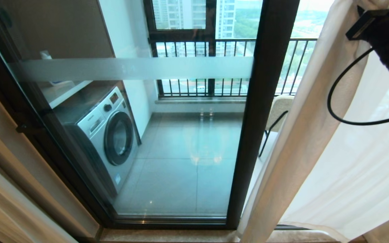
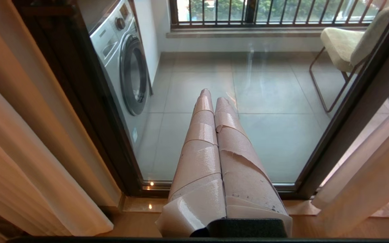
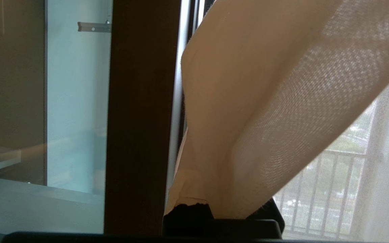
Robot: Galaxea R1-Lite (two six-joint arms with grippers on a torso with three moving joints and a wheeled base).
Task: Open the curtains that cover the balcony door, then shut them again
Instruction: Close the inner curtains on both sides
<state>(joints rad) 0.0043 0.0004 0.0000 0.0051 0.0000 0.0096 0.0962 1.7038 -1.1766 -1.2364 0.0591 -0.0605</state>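
Our right gripper [image 1: 370, 5], high at the upper right of the head view, has its fingers clamped on a bunched fold of the curtains [image 1: 319, 141], whose long folds hang from there to the floor. The sheer fabric lies gathered on our right, just past the dark centre frame of the balcony door [image 1: 265, 111], with the left glass pane bare. Closing, we judge, means dragging the fold leftward across that pane. Our left gripper [image 2: 213, 96], fingers pressed together and empty, points at the glass low down
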